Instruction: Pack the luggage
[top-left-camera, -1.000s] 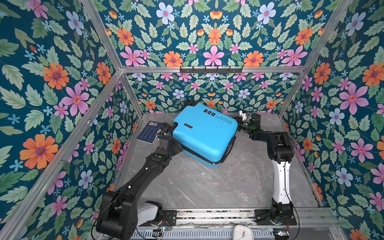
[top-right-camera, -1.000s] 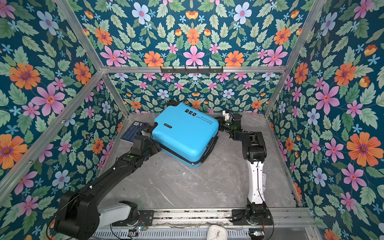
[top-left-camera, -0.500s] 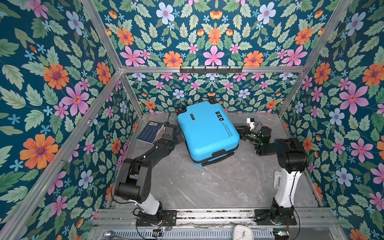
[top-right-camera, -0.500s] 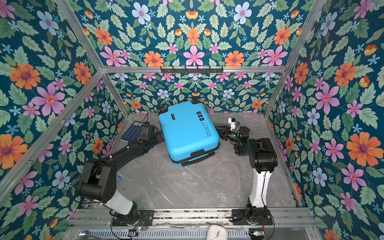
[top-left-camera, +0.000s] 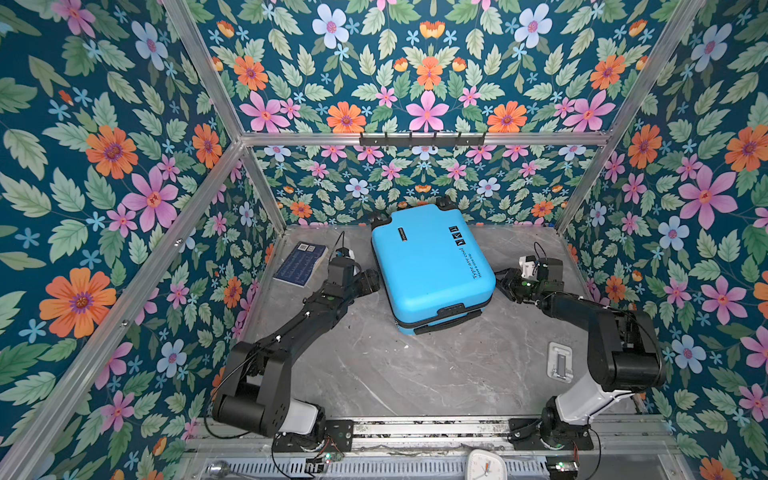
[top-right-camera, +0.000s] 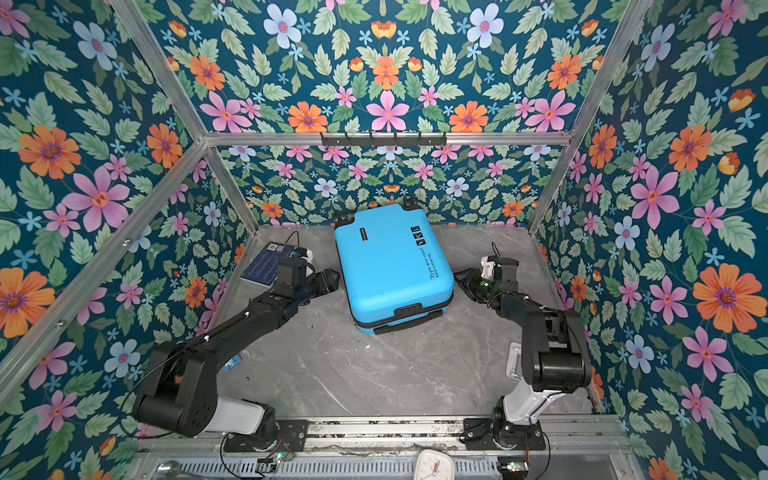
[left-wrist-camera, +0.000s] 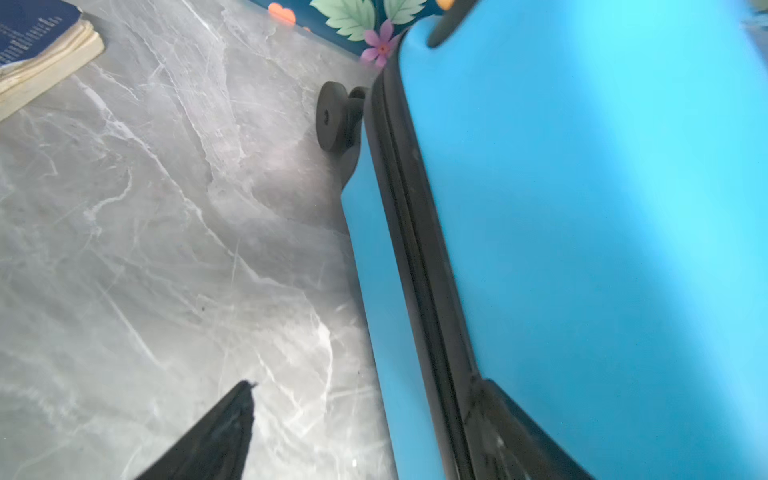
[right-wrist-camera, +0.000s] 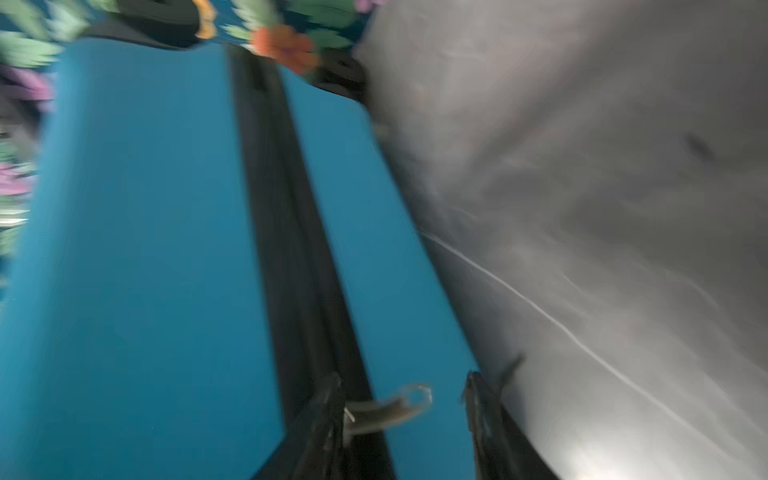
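The small bright-blue hard-shell suitcase (top-left-camera: 430, 266) is lying flat and closed in the upper middle of both top views, on the grey marble-patterned surface (top-left-camera: 374, 374). Its wheels are pointing at the back wall and its handle end at the lower edge of the frame. Lying on its broad face, it is presenting the black zip band (left-wrist-camera: 415, 249) along each side. That is probably why one arm is standing at each flank: the shell has to be opened before anything goes in, so I am judging the packing as barely begun. A dark-blue paperback book (top-left-camera: 301, 264) is lying near the suitcase, at its left in the frame, and is likely the thing to be packed.

The left arm is stretching low from the lower left of the frame, with its left end effector (top-left-camera: 371, 281) pointing at the suitcase's left side. In the left wrist view the jaws are standing wide apart and empty. One finger (left-wrist-camera: 224, 432) is hanging over bare surface and the other is seemingly lying against the zip band.

The right arm is folding back from the lower right, its forearm sloping down to the suitcase's right side. The right end effector (right-wrist-camera: 403, 382) is standing partly open with the small metal zipper pull (right-wrist-camera: 390, 405) between its fingers. The pull is not clamped, as far as the blurred wrist view is showing.
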